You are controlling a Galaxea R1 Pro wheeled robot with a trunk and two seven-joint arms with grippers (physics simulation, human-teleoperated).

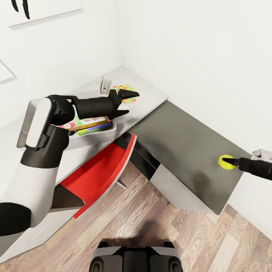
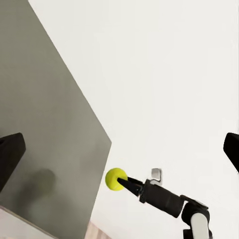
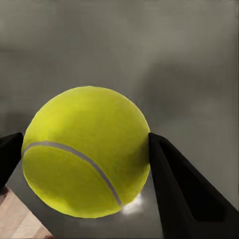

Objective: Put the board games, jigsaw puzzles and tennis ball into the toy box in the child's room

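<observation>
Head view: right hand (image 1: pixel 231 161) grips the tennis ball (image 1: pixel 225 162) over the dark grey desk (image 1: pixel 185 147); left hand (image 1: pixel 129 102) released.

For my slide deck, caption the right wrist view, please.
Right gripper closes its black fingers around the yellow-green tennis ball above the dark grey desk.

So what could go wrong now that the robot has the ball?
The ball is round and pinched only at its sides by the right hand, so it might slip out and roll off the dark desk onto the floor. The toy box sits far across on the table, under the open left hand, so the arms might bump. The box already holds game boxes, so the ball might bounce out.
</observation>
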